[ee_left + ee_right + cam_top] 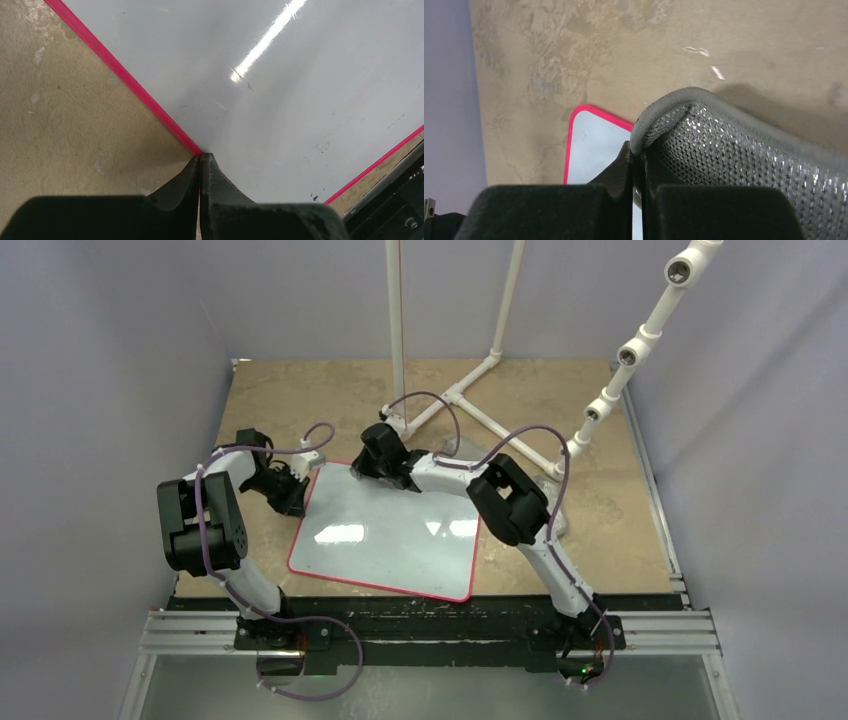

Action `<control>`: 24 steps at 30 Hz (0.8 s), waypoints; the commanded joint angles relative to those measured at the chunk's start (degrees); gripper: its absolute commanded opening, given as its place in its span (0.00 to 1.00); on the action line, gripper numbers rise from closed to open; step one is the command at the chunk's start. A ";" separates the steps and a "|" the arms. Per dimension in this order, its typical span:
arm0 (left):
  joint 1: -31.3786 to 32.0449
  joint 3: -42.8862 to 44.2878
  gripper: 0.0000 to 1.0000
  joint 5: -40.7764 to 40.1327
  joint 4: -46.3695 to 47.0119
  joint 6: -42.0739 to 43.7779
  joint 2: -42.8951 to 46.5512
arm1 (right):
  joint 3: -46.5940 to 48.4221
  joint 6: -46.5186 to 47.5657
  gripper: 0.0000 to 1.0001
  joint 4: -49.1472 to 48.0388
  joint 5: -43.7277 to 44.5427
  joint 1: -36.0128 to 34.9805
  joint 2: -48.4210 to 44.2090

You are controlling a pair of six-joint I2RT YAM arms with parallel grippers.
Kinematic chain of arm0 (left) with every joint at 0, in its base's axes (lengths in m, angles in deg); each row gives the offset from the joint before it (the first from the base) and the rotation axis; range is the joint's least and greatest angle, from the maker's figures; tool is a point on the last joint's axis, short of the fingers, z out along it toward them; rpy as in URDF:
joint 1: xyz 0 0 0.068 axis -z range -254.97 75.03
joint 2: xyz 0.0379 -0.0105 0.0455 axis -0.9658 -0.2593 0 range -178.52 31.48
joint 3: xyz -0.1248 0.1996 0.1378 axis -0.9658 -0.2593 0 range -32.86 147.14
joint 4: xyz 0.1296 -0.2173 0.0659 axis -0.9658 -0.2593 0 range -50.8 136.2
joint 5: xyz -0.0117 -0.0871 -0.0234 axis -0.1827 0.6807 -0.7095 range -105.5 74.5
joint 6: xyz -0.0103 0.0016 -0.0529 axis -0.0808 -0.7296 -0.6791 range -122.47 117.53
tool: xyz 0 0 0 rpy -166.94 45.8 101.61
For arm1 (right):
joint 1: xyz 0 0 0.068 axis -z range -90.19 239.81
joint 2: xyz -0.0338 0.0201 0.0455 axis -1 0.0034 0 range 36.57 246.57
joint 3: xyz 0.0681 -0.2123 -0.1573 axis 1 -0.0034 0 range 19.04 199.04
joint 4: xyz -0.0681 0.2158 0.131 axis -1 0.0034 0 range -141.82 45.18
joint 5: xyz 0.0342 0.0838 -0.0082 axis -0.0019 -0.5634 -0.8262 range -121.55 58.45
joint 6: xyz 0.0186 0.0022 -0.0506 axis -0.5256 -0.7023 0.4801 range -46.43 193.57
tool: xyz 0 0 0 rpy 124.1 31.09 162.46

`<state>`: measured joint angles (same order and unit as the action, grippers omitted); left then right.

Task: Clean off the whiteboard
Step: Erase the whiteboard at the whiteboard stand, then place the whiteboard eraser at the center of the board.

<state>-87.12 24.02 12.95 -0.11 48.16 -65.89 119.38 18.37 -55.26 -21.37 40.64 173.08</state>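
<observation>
Wrist views reveal left jaws pinching whiteboard (300,100) rim, right jaws gripping mesh pad (744,160).

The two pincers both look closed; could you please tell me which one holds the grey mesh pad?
The right pincer: it clamps the silvery-grey mesh pad, while the left pincer pinches only the red rim of the whiteboard.

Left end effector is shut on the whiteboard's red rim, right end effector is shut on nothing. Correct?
No: the right end effector grips a silvery-grey mesh pad, seen in the right wrist view. The left end effector is shut on the rim of the whiteboard.
</observation>
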 commanded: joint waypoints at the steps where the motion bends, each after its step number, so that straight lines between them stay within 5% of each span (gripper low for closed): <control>1: -0.05 -1.63 0.00 -3.95 -2.05 2.34 0.06 | -8.42 -0.62 0.00 4.68 5.41 0.43 -6.21; 7: -0.12 -1.65 0.00 -3.07 -1.66 2.28 -0.50 | -40.37 -4.01 0.00 0.06 8.31 2.77 -28.33; 11: -0.08 -1.57 0.00 -2.94 -1.40 1.69 -0.18 | -51.95 -3.56 0.00 -0.99 8.61 2.98 -40.56; 18: -0.24 1.23 0.00 -3.54 -1.33 -2.79 -0.80 | -54.10 4.78 0.00 5.80 10.05 6.39 -55.50; 24: -1.11 1.74 0.02 -2.90 0.17 -5.74 1.79 | -49.77 10.96 0.00 8.73 8.72 11.10 -54.16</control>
<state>-87.36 24.48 11.44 -0.72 44.53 -65.69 66.00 23.42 -49.88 -13.90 49.49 116.95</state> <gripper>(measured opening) 0.007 0.026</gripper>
